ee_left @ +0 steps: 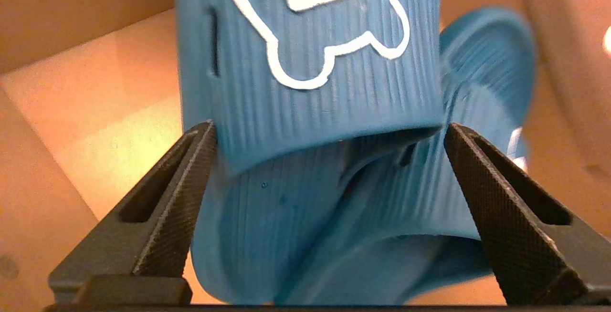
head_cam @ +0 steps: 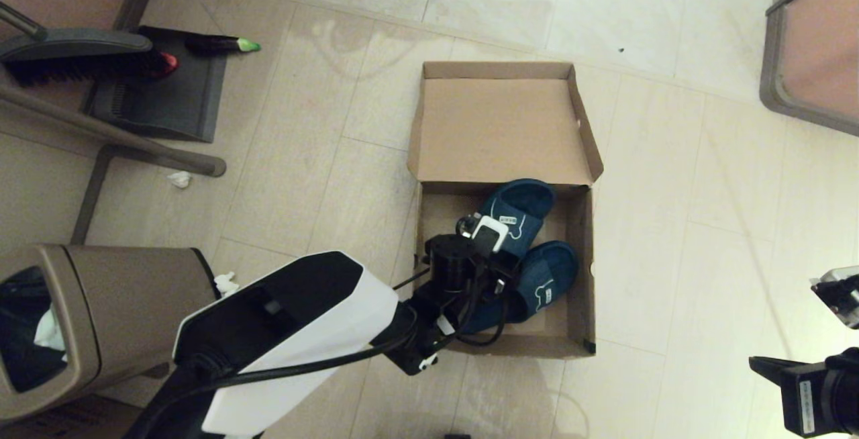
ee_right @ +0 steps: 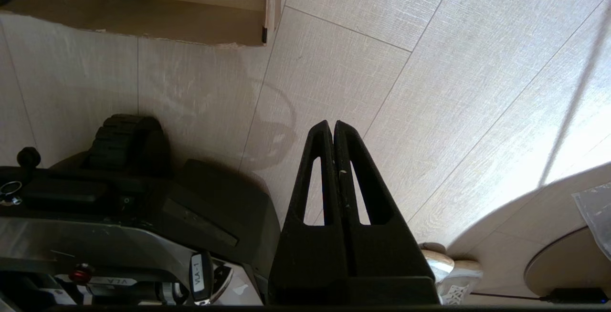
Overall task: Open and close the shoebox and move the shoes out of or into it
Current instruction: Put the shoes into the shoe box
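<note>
Left claw (ee_left: 329, 130) gapes wide astride the strap of a dark teal-blue slide slipper (ee_left: 310, 78), gripping nothing; both slippers lie inside the open brown cardboard shoebox (head_cam: 582, 271) on the floor. Right claw (ee_right: 333, 128), pressed closed and empty, hangs parked off to the right.

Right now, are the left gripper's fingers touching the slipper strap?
Cannot tell. In the left wrist view the open left gripper straddles the slipper strap; no clear gap or contact shows.

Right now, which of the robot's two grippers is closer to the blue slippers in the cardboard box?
The left. The left gripper is inside the box, fingers spread on either side of one slipper. The right gripper is shut, hanging over bare floor beside the box.
</note>
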### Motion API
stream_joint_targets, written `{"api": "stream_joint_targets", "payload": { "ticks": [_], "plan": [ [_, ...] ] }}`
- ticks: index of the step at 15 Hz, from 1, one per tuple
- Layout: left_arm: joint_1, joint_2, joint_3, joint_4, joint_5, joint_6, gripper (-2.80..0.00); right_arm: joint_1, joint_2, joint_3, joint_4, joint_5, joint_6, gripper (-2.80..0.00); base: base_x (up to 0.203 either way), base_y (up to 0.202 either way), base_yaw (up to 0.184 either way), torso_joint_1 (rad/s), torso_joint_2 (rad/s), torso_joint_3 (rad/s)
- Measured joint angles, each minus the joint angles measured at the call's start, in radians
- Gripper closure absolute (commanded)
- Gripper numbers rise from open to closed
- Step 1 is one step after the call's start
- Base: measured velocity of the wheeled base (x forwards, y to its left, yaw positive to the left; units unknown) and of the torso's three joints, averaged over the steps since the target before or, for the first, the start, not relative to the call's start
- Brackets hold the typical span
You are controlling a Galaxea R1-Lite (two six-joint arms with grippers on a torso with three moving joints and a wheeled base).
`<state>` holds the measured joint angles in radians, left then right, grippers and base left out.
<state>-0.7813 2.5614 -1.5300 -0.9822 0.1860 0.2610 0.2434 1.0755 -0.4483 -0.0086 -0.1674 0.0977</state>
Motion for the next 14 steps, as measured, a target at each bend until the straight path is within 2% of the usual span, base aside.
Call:
{"api": "stream_joint_targets", "payload": {
  "ticks": [5, 8, 11, 14],
  "plan": [
    [0.030, 0.093, -0.170, -0.016, 0.000, 0.081, -2.80, 0.000, 0.001, 0.006, 0.000, 0.003, 0.000, 0.00, 0.000, 0.000, 0.000, 0.000, 0.00, 0.000],
    [0.062, 0.141, -0.228, -0.007, 0.004, 0.130, -2.80, 0.000, 0.004, 0.009, 0.001, 0.005, 0.000, 0.00, 0.000, 0.000, 0.000, 0.000, 0.00, 0.000],
    [0.107, 0.154, -0.141, 0.009, 0.005, 0.220, -2.80, 0.000, 0.007, 0.013, 0.000, 0.007, -0.001, 0.00, 0.000, 0.000, 0.000, 0.000, 0.00, 0.000],
    [0.144, 0.123, 0.032, 0.007, 0.002, 0.240, -2.80, 0.000, 0.008, 0.020, 0.000, 0.009, 0.000, 0.00, 0.000, 0.000, 0.000, 0.000, 0.00, 0.000]
  ]
}}
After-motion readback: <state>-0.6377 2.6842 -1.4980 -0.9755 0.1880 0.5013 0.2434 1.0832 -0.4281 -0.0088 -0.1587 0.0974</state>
